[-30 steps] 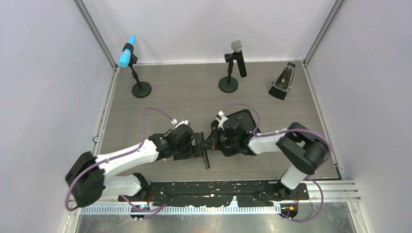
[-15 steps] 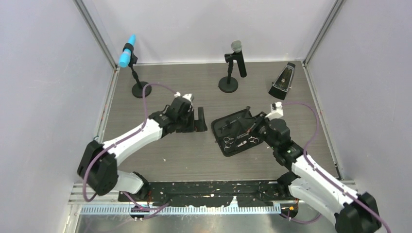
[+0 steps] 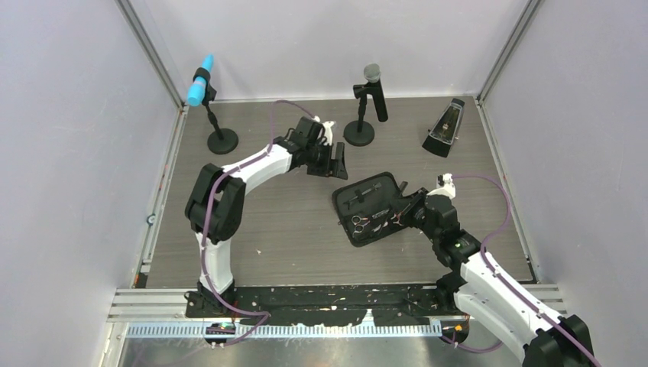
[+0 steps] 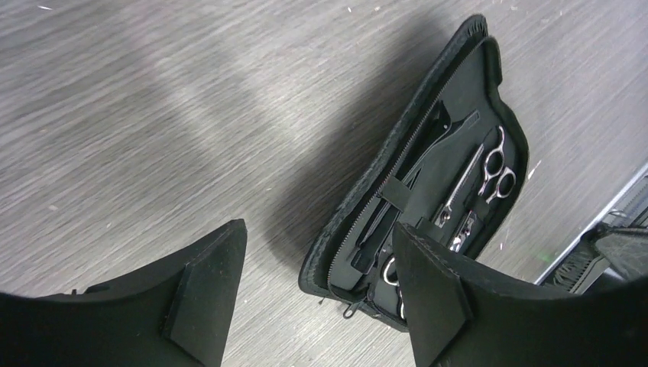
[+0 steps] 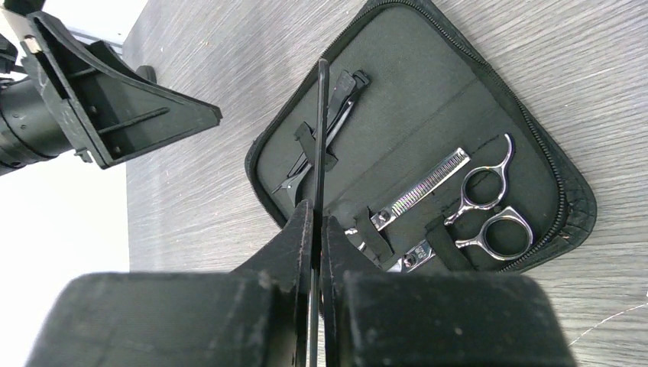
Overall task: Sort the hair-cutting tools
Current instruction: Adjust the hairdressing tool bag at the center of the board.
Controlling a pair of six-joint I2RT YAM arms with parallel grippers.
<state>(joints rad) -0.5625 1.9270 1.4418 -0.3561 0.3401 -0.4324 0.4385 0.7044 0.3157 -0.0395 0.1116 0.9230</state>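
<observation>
The black zip case (image 3: 372, 208) lies open on the table with silver scissors (image 5: 484, 209) strapped in its front half and thin black hair clips (image 5: 330, 131) in its back half. My right gripper (image 5: 315, 210) is shut on the flat black comb (image 5: 322, 115), seen edge-on and pointing out over the clips. In the top view that right gripper (image 3: 405, 212) sits at the case's right edge. My left gripper (image 3: 336, 162) hangs open and empty behind the case, near the grey microphone's base. From the left wrist, the case (image 4: 428, 191) and scissors (image 4: 497, 164) show past the left gripper (image 4: 317, 294).
A blue-headed microphone (image 3: 202, 88) stands at the back left. A grey-headed one (image 3: 372, 92) on a round base (image 3: 358, 134) stands just behind my left gripper. A dark metronome (image 3: 445, 128) sits at the back right. Walls close in the table on three sides.
Both grippers were together at the front middle of the table. The left one has swung open to the back; the right arm has drawn back to the right, still gripping the comb.
</observation>
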